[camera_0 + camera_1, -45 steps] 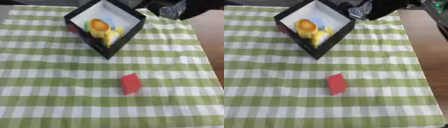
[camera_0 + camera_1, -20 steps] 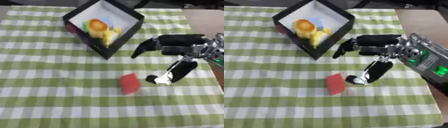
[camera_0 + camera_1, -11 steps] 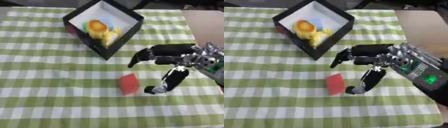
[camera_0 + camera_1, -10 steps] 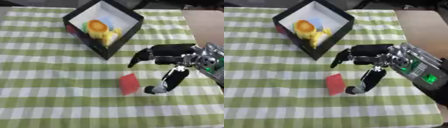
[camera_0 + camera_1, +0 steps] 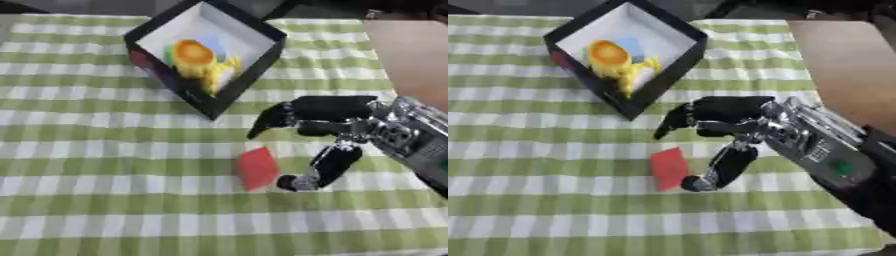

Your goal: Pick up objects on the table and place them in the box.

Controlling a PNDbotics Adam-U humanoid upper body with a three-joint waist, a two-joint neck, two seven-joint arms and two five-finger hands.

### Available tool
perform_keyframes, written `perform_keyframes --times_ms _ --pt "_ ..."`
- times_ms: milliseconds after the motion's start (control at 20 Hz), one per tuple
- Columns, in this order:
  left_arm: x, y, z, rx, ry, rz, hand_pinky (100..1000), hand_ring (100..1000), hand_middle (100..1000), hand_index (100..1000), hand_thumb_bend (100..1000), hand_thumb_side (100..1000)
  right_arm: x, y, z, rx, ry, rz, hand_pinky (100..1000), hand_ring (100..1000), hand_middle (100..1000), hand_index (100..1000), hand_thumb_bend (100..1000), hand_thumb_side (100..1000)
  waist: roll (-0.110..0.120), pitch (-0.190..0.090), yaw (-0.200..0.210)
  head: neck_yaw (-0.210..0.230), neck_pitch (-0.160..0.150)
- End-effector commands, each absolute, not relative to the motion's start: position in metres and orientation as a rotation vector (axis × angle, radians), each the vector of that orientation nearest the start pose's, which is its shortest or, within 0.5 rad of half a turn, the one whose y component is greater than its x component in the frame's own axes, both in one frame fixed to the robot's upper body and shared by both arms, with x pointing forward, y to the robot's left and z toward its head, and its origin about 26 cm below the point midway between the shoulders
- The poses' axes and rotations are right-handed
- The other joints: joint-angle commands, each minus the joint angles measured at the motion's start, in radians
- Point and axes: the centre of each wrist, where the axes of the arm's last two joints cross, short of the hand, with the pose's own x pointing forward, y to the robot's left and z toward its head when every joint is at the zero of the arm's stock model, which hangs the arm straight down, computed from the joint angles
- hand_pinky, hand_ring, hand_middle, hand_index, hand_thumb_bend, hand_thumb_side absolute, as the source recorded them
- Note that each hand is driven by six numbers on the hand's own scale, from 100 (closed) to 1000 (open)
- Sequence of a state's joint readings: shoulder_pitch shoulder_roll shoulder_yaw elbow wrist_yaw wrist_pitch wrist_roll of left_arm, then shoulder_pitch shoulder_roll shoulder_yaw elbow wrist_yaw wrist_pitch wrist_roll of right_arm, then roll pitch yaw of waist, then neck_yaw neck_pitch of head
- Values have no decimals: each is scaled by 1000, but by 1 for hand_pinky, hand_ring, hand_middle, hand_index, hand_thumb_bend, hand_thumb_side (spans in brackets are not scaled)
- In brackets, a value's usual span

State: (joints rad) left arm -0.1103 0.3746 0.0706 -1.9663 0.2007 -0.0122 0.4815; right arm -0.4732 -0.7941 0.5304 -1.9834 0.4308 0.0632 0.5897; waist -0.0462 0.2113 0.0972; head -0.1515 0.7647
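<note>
fingers of the right hand [image 5: 337,125] are spread wide, holding nothing, thumb set beside the red block [image 5: 258,167] on the tabletop [image 5: 87,200], evidently so it can be pinched for the box [image 5: 249,67]

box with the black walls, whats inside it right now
Inside the box: an orange round thing, a yellow thing and a pale blue patch on its white floor. Whatever lies under them or behind the near wall is hidden.
</note>
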Motion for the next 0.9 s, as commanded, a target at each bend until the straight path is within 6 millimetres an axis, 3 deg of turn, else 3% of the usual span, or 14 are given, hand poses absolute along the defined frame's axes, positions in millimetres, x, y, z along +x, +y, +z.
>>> perform_keyframes --times_ms 50,400,900 --pt "279 307 157 381 -2110 290 853 774 778 843 256 716 290 -214 201 -406 -1498 1918 862 862 818 875 382 275 -5 -25 2 -3 5" --pt "279 306 156 377 -2108 304 851 774 777 842 258 717 290 -213 195 -409 -1456 1903 862 862 818 875 384 283 -5 -15 8 -6 5" --pt "280 304 157 369 -2113 320 850 772 776 841 261 718 311 -222 172 -447 -1398 1870 860 858 815 872 399 280 -2 2 21 -10 5"
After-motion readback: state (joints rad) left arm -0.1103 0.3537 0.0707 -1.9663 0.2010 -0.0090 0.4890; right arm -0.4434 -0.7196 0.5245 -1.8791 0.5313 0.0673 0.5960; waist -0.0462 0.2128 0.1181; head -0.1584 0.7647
